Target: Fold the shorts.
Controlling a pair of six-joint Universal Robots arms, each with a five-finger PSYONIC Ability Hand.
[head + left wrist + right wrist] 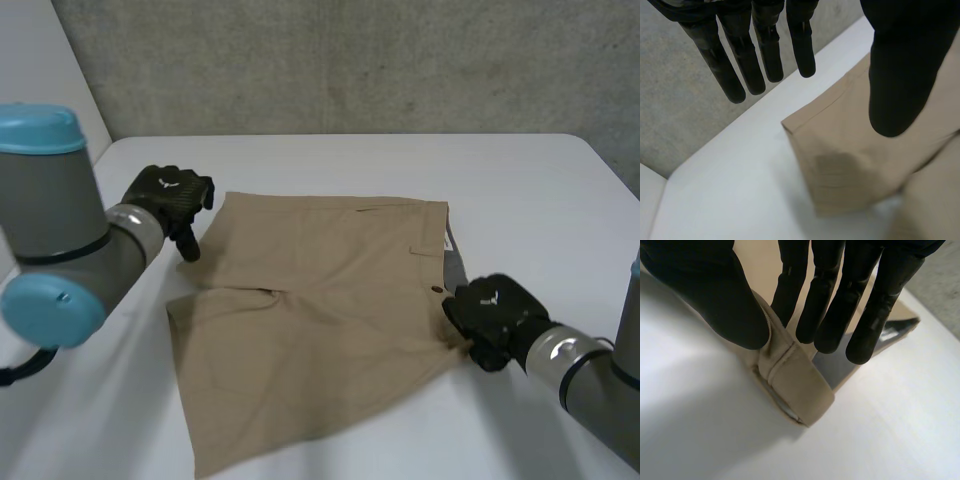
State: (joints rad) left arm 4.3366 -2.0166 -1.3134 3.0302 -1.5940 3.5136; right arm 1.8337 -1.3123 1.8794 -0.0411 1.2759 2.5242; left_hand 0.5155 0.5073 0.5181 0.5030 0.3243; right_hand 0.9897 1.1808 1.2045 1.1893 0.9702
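Observation:
Tan shorts [320, 300] lie flat on the white table [520, 190], waistband toward my right arm, legs toward my left. My left hand [168, 195] hovers over the far leg's hem corner [840, 145], open, with straight fingers [740, 65] held apart from the thumb and nothing between them. My right hand [495, 318] is at the waistband's near end. Its thumb [715, 295] and fingers [840, 300] pinch the raised tan waistband [795, 385], whose dark inner lining shows beside it.
A grey concrete wall [350, 60] runs behind the table's far edge. The table's left edge [670, 185] lies close to my left hand. Bare white tabletop surrounds the shorts on every side.

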